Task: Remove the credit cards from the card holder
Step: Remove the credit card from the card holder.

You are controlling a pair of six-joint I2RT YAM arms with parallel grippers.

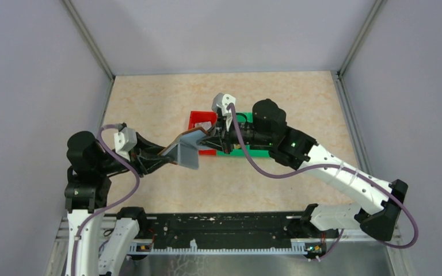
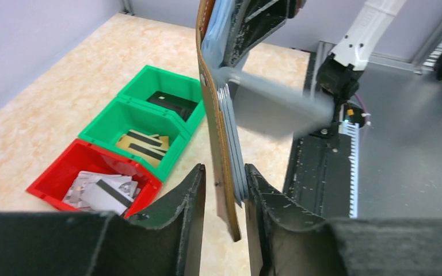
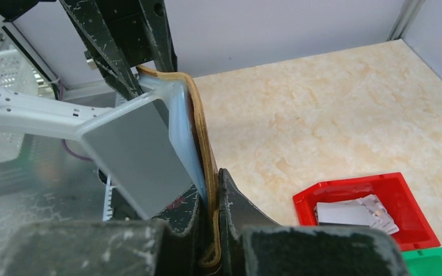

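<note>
**Desk:** Whereabouts of the card holder [image 1: 185, 148]?

**Photographer:** Hangs on edge above the counter [image 1: 149, 103], between the two arms. Brown leather on one face, pale grey-blue pockets fanned open on the other.

**Desk:** Why aloft, not flat?

**Photographer:** Probably to free both faces and splay the pockets for a clean pull.

**Desk:** Right claw [image 3: 209, 191]?

**Photographer:** Pressed together on the brown rim, pinching the holder upright. Looks like the anchor.

**Desk:** Left claw [image 2: 225, 192]?

**Photographer:** Straddles the opposite edge, one finger against the grey pockets, with a sliver of counter visible beside the other. Cannot tell whether clamped or merely flanking.

**Desk:** Credit cards?

**Photographer:** Gold card [image 2: 144, 144] with dark stripes in the nearer compartment of the green bin [image 2: 105, 123], dark card [image 2: 170, 102] in the farther one. Pale striped pieces in the red bin [image 2: 52, 179] alongside. Apparently sorted by kind.

**Desk:** Anything left inside?

**Photographer:** Grey panel [image 3: 135, 152] jutting from the fold. Card or pocket leaf, cannot tell.
</note>
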